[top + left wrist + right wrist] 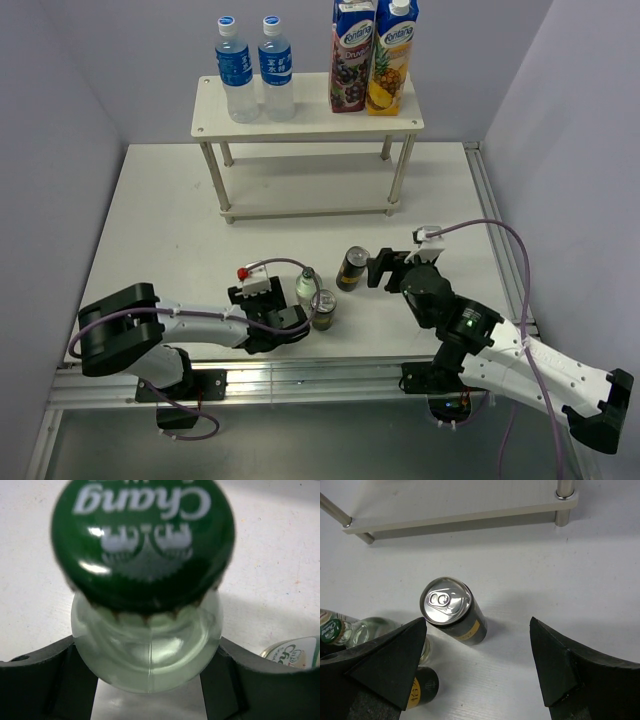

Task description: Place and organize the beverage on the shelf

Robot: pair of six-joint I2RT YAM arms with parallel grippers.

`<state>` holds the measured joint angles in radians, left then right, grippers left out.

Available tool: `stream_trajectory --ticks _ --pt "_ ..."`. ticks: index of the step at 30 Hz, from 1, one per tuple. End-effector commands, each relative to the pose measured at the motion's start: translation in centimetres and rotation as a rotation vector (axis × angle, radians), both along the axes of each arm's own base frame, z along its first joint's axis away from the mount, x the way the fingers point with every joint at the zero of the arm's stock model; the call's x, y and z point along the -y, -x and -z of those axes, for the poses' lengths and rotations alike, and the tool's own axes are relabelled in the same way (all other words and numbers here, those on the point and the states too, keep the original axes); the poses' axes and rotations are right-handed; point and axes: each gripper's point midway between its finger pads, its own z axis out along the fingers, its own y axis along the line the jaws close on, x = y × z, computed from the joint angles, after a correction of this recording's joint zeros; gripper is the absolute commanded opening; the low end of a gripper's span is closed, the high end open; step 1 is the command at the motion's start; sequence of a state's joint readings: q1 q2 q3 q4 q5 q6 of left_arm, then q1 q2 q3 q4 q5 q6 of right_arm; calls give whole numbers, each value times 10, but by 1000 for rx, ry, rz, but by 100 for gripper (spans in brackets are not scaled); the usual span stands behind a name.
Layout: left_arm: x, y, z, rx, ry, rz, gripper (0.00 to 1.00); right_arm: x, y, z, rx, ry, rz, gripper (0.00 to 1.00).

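while the left pincer (149, 680) grips the clear green-capped glass bottle (145, 645), lifting could topple the adjacent dark silver-topped can (323, 308); right pincer (477, 627) open

Left arm (190, 325): white link shells, black joint housings, black base. Red knob (243, 272) and a small white module at the wrist, behind the black left end effector (297, 312). Right arm (540, 365): same white-and-black build, with a green light (466, 325) lit on one black joint. Pale lilac cables (480, 222) loop off both wrists. Fingers (385, 665) of the right end effector (477, 630) are matt black wedges. Left fingers (35, 690) also black, with the glass bottle between them.
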<state>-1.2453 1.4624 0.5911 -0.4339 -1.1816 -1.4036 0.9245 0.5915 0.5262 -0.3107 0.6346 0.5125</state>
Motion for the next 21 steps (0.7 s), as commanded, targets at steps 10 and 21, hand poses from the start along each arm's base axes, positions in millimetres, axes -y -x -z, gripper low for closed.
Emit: stream_trajectory --ticks 10,21 --pt "20 -68 -106 154 95 58 0 -7 -10 -12 39 -19 10 90" --pt "-3 -177 -177 287 83 34 0 -5 -12 -10 48 -8 21 90"
